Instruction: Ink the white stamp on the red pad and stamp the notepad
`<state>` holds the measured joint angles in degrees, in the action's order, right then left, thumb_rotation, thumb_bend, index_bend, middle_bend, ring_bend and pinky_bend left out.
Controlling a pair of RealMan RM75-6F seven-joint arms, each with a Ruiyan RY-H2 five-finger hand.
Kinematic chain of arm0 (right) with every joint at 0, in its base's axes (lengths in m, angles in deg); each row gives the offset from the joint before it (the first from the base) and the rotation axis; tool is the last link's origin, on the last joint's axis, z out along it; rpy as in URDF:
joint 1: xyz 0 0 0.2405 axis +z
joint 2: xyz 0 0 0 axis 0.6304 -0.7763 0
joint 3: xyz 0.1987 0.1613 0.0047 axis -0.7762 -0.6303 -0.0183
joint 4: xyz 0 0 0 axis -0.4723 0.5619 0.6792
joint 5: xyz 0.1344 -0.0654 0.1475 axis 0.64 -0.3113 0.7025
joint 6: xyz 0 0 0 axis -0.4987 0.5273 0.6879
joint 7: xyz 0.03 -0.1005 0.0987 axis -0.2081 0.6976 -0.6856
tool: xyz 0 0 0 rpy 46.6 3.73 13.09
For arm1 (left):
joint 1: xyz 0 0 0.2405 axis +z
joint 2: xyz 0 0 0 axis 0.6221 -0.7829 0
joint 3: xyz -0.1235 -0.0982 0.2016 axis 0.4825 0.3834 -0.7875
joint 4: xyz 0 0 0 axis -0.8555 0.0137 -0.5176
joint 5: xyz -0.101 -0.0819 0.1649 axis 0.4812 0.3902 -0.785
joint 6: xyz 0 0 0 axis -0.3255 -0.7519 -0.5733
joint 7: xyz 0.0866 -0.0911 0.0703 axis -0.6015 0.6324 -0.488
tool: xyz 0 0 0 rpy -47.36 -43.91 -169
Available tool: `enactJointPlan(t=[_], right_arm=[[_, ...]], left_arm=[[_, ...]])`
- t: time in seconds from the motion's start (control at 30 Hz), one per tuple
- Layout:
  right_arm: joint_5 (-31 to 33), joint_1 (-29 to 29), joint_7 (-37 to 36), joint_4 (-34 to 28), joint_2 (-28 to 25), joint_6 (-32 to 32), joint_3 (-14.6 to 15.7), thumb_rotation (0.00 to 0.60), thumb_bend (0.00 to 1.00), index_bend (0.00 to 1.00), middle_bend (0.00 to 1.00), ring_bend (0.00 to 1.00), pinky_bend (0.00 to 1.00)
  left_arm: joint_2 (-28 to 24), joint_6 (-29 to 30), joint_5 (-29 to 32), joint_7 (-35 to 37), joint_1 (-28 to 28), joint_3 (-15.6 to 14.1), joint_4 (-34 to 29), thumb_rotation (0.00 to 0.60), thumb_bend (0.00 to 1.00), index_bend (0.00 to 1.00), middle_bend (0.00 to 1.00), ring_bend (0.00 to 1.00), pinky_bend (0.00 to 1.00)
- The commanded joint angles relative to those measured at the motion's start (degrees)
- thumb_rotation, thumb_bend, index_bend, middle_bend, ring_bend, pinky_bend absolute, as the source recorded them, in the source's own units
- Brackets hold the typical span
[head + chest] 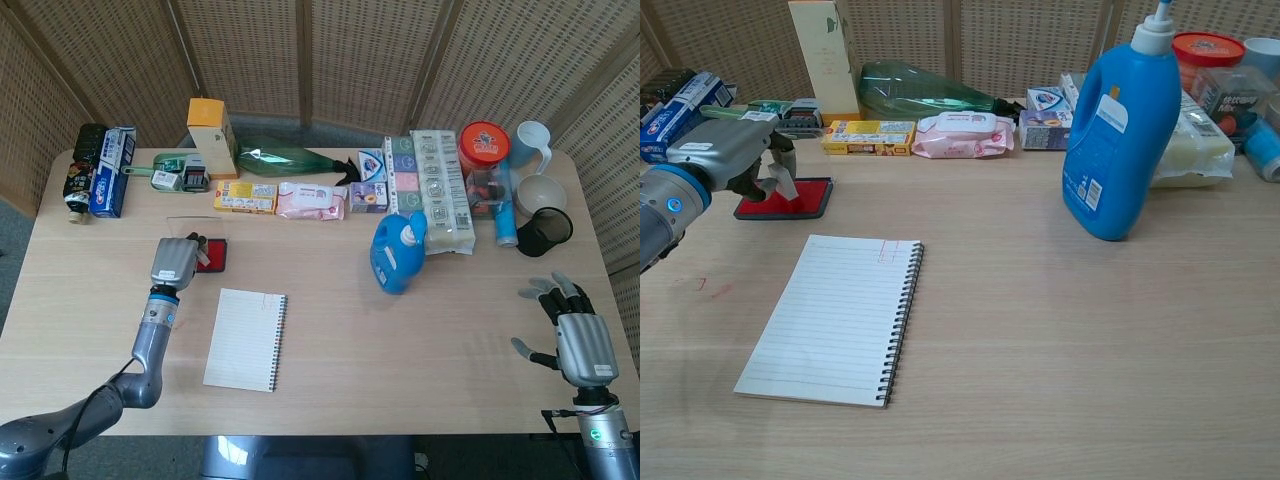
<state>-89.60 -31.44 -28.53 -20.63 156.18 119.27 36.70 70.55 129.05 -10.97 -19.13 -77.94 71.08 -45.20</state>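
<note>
Wicker screens back a pale wood worktop (1060,330). Notepad (835,318), near-left: light, floppy, spiral-bound, prob. slides when pressed. Red pad (790,198), far-left: flat, stiff. Left hand (725,155) fingers clamp white stamp (777,177) over pad; small, rigid, hold high. Right hand (582,340) fingers splayed, holding nothing. Labels too small to read.

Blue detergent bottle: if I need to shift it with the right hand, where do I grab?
Judging by its pose, take the blue detergent bottle at its handle side or narrow upper body, coming from the right with the right hand. It stands upright and nothing blocks that side at the front.
</note>
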Motion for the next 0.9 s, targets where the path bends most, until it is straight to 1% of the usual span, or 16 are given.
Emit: enactJointPlan(t=[0.03,0.3,0.5,0.7,0.8,0.9], right_arm=[[-0.03,0.0,0.02,-0.02,0.02,0.01,0.03,0.6,0.0,0.3,0.23,0.1,0.12],[-0.09,0.0,0.02,-0.06,0.01,0.0,0.13,0.6,0.0,0.3,0.23,0.1,0.12],[-0.07,-0.02,-0.27,-0.18,-0.13,0.05,0.12,0.6,0.0,0.3,0.23,0.1,0.12],[-0.51,-0.02,-0.25,-0.37,-0.16,0.16,0.31,0.6,0.0,0.3,0.23,0.1,0.12],[-0.74,-0.04,-0.25,-0.5,-0.2,0.29,0.4,0.6,0.0,0.3,0.23,0.1,0.12],[-0.89,-0.09,-0.27,-0.61,-0.26,0.49,0.41,0.6,0.0,0.3,0.23,0.1,0.12]], left_arm=[[0.15,-0.57,0.28,-0.1,0.04,0.08,0.32,0.6,0.48,0.84,0.77,0.66,0.63],[0.06,-0.21,0.0,-0.39,0.1,0.25,0.09,0.6,0.48,0.84,0.77,0.66,0.63],[-1.0,1.22,-0.61,-0.55,0.34,0.51,-2.03,0.6,0.48,0.84,0.77,0.66,0.63],[-4.22,4.83,-2.6,-1.03,1.36,0.27,-8.47,0.6,0.48,0.84,0.77,0.66,0.63],[-6.85,7.17,-3.91,-2.58,2.13,-0.1,-14.19,0.6,0.48,0.84,0.77,0.66,0.63],[-8.93,7.93,-4.84,-3.5,2.73,-0.86,-18.96,0.6,0.48,0.84,0.77,0.66,0.63]])
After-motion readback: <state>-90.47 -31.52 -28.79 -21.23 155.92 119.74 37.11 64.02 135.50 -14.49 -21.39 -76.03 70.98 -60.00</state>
